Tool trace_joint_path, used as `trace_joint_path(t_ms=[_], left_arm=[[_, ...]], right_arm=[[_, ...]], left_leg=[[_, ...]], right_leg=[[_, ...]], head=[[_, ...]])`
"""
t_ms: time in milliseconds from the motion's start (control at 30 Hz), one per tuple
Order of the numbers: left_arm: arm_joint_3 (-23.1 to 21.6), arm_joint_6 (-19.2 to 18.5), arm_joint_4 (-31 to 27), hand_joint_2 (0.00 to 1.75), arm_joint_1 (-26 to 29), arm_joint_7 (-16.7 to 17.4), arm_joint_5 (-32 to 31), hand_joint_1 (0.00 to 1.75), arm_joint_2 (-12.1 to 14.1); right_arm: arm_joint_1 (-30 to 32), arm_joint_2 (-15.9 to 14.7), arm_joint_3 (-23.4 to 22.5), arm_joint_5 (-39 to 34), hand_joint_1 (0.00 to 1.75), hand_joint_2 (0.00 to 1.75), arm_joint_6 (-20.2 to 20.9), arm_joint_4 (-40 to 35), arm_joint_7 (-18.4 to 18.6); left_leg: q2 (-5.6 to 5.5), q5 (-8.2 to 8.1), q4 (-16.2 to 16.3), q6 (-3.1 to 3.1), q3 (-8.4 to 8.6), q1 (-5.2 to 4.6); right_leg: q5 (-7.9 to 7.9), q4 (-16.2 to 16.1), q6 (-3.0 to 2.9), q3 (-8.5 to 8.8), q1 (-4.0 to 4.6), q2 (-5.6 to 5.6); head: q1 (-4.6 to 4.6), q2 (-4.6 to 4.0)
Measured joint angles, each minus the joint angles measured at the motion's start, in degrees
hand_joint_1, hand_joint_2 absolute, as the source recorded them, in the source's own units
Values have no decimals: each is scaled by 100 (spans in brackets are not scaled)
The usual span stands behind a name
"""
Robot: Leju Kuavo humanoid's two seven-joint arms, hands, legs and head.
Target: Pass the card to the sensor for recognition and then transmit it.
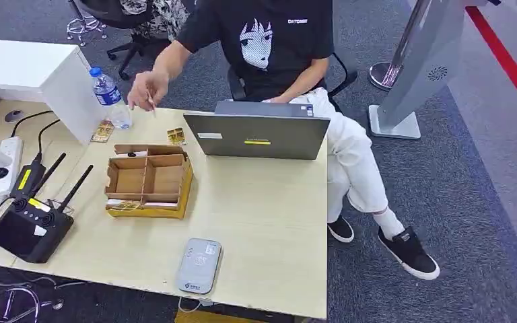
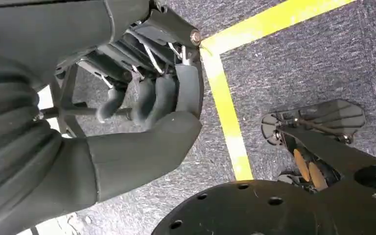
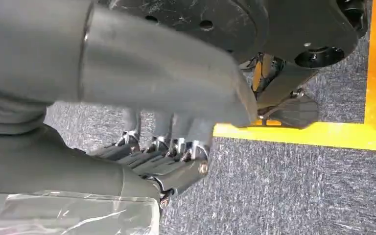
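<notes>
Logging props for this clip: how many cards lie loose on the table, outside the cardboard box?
2. One card lies beside the water bottle; the other card lies between the cardboard box and the laptop. More may sit hidden in the box.

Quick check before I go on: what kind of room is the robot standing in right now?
Most likely an office or lab test area. A person sits at a laptop on a light wooden desk, on grey carpet with rolling chairs behind. Yellow floor tape marks a zone beside the hanging left hand and right hand.
</notes>
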Motion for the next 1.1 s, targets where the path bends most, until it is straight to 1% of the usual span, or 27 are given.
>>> trace_joint_path(t_ms=[133,267,700,800,867,1100], left_arm=[[457,-236,0,175,-99,-142,114,0,42],[999,-503,0,175,-236,-332,251,0,105],[3056,-1244,0,175,-778,-1106,787,0,330],[3564,-1420,-9,175,-921,-1322,924,0,356],[3851,-1528,-134,175,-1009,-1454,1008,0,337],[3892,-1538,-159,175,-1019,-1471,1020,0,330]], right_arm=[[-114,-20,-33,-241,0,175,122,2,-131],[-255,-33,-164,-538,0,175,256,20,-271],[-697,-35,-890,-1618,0,175,708,105,-700],[-795,-31,-1086,-1857,0,175,826,122,-800],[-854,-9,-1211,-1983,0,175,907,131,-866],[-860,-7,-1228,-1997,0,175,920,131,-878]], left_leg=[[0,1,0,0,1,0],[0,4,0,-1,5,0],[0,5,0,-1,5,0],[0,6,1,-2,6,0],[0,7,2,-3,6,0],[0,7,2,-3,7,0]], right_leg=[[0,0,0,0,0,0],[1,1,-1,2,0,0],[1,1,-1,0,0,0],[1,2,-1,0,0,1],[2,2,-1,0,0,1],[2,2,-1,0,0,1]], head=[[0,0],[2,0],[2,0],[2,0],[2,0],[0,0]])
